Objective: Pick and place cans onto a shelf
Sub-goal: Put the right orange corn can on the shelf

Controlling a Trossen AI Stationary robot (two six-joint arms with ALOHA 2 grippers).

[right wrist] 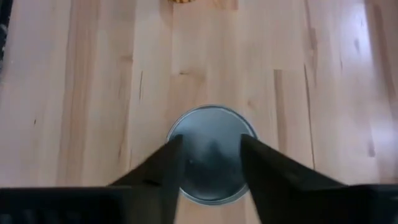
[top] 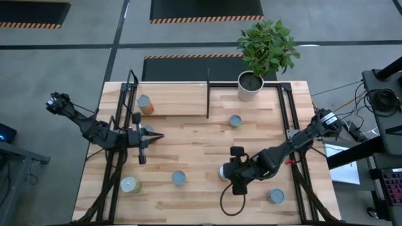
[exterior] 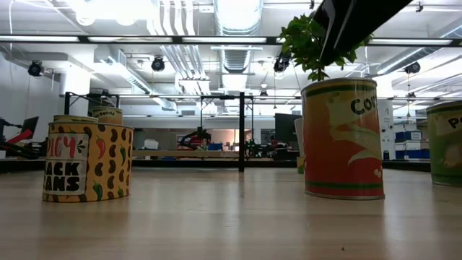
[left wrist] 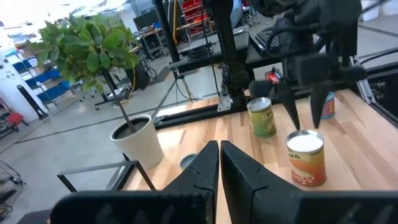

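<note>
Though hidden overhead, can (right wrist: 211, 152) below claw (right wrist: 210, 163) fingers.

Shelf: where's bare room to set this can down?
The right gripper hangs open over a can. The shelf is bare between the orange-sided can and the divider bar.

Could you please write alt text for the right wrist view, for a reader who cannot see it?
Looking straight down, the right hand hangs open over a silver-topped can standing upright on the light wooden table, one dark finger over each side of the lid. The edge of another can shows farther off.
</note>
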